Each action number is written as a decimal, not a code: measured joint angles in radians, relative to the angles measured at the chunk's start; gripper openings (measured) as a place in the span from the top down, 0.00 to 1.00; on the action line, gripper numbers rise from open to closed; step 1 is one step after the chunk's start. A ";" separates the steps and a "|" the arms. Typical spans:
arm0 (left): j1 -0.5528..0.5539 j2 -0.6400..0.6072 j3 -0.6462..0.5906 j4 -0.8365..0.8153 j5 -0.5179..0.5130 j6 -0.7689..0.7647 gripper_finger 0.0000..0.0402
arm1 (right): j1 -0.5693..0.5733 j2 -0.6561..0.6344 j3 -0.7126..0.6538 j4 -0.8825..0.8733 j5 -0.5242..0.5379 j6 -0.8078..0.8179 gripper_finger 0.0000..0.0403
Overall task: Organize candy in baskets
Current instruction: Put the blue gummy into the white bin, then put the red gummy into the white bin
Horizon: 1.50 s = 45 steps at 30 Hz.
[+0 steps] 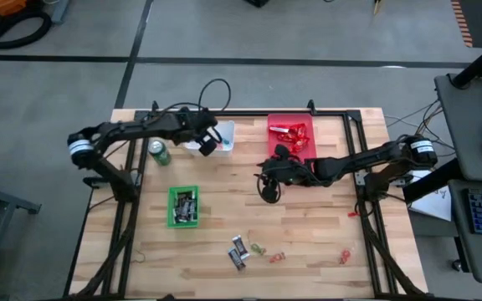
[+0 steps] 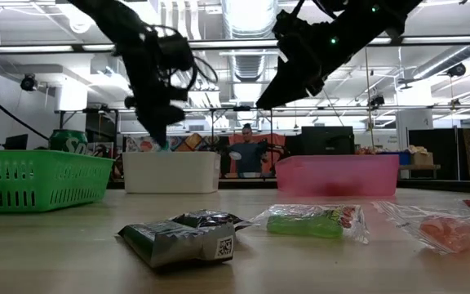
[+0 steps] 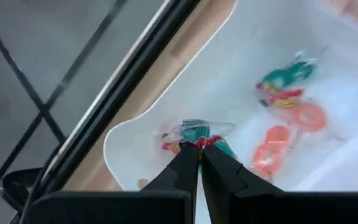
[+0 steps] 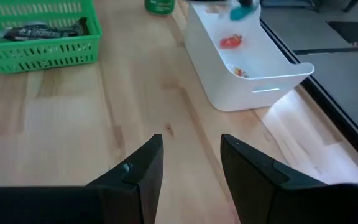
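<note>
The left hand (image 3: 199,155) hangs over the white basket (image 1: 227,134) at the back of the counter (image 1: 308,226), its fingers pinched on a small green-and-red wrapped candy (image 3: 197,132), held above the clear, green and orange pieces (image 3: 288,118) already lying inside, presumably to drop it among its own kind. The right hand (image 4: 188,163) waits with fingers apart and empty, over bare wood just in front of the red basket (image 1: 308,125) (red wrappers sit in that one). The green basket (image 1: 172,207) holds dark bars. More sweets (image 1: 239,251) lie loose near the front edge, so the sorting looks unfinished.
</note>
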 joint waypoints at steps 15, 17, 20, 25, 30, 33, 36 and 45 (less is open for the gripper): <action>0.006 0.092 0.000 0.057 -0.059 0.056 0.77 | 0.004 -0.005 0.023 -0.088 -0.042 0.201 0.62; -0.001 0.087 0.000 0.056 -0.059 0.062 0.73 | 0.008 -0.005 0.023 -0.097 -0.082 0.230 0.62; -0.014 0.071 0.000 0.054 -0.059 0.087 0.67 | 0.008 -0.006 0.023 -0.113 -0.225 0.283 0.62; -0.067 0.006 0.000 0.012 0.010 0.089 0.62 | 0.029 -0.013 0.023 -0.113 -0.543 0.437 0.62; -0.150 -0.079 0.000 0.019 0.184 0.042 0.62 | 0.127 -0.013 0.023 -0.162 -0.616 0.636 0.62; -0.228 -0.115 0.000 0.021 0.304 0.002 0.63 | 0.215 -0.013 0.023 -0.247 -0.615 0.821 0.62; -0.330 -0.134 0.000 0.045 0.331 -0.027 0.64 | 0.315 -0.013 0.023 -0.368 -0.616 1.031 0.62; -0.629 -0.141 0.021 0.177 0.330 -0.107 0.65 | 0.683 -0.013 0.023 -0.829 -0.684 1.629 0.62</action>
